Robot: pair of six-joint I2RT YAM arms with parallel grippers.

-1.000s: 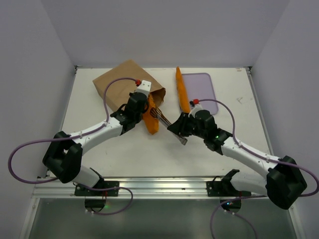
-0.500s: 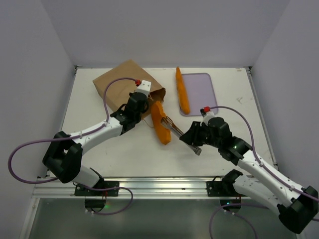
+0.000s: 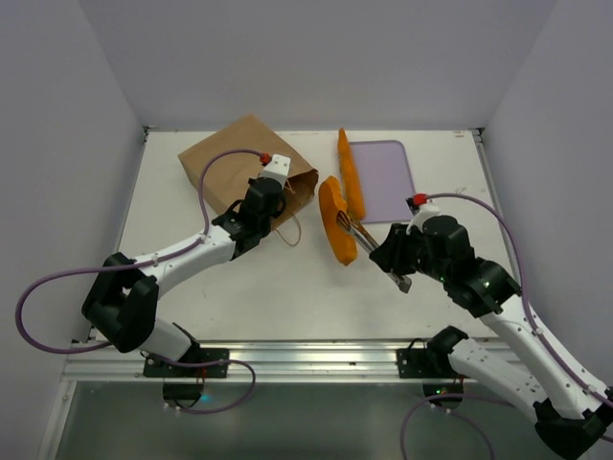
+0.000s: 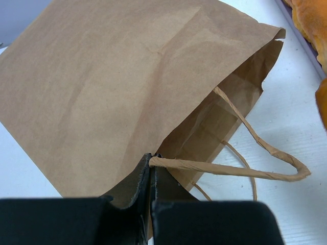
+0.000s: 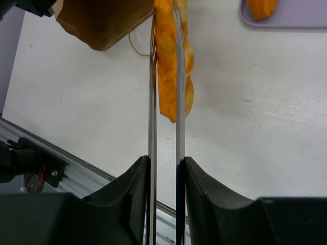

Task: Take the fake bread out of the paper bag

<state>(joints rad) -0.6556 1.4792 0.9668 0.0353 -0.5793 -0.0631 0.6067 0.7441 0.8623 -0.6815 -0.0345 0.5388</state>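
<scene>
1. Left gripper [image 4: 152, 176]: jaws pinched together on the twisted-paper cord handle [image 4: 225, 169] of the flat brown kraft paper bag [image 4: 117, 81]. The bag lies on the white table [image 3: 239, 287], mouth facing 4 o'clock in the top view.
2. Right gripper [image 5: 166, 189]: jaws clamped on the long metal tongs [image 5: 179, 92].
3. Tong tips squeeze a glossy orange baguette-like toy loaf [image 5: 166, 61], outside the bag at 4 o'clock of its mouth.
4. Second orange loaf [image 3: 351, 182] sits at 1 o'clock of the held one, along the 9 o'clock edge of the lavender rectangular tray [image 3: 388, 177].
</scene>
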